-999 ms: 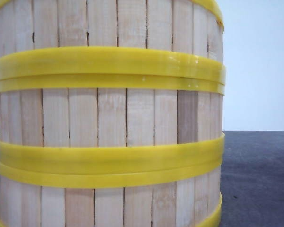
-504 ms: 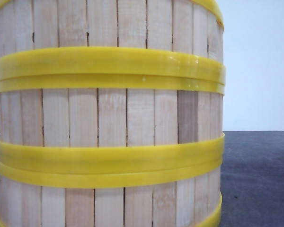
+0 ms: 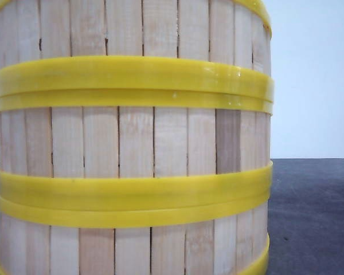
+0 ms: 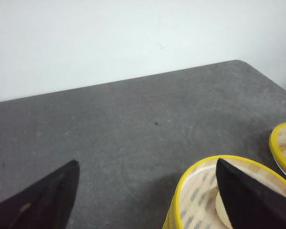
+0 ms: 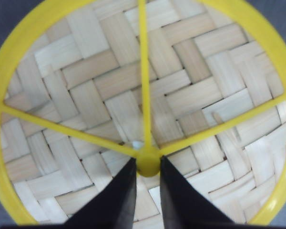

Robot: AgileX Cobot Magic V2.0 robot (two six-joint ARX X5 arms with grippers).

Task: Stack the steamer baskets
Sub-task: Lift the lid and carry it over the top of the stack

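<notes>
In the front view a stack of steamer baskets (image 3: pixel 132 143) fills the left and middle, with pale slat walls and yellow rims; three tiers show. My left gripper (image 4: pixel 147 162) is open above the grey table, one finger over an open steamer basket (image 4: pixel 200 191) that holds a white bun (image 4: pixel 221 210). A second yellow-rimmed woven piece (image 4: pixel 282 145) shows at that view's edge. My right gripper (image 5: pixel 148 162) is shut on the yellow centre knob of a round woven lid (image 5: pixel 86 90) with a yellow rim and spokes.
The dark grey table (image 3: pixel 309 217) stretches to the right of the stack, with a white wall behind. In the left wrist view the table's rounded far corner (image 4: pixel 238 62) meets the wall.
A sliver of yellow has appeared at the right edge of the front view. The stack has not moved.
</notes>
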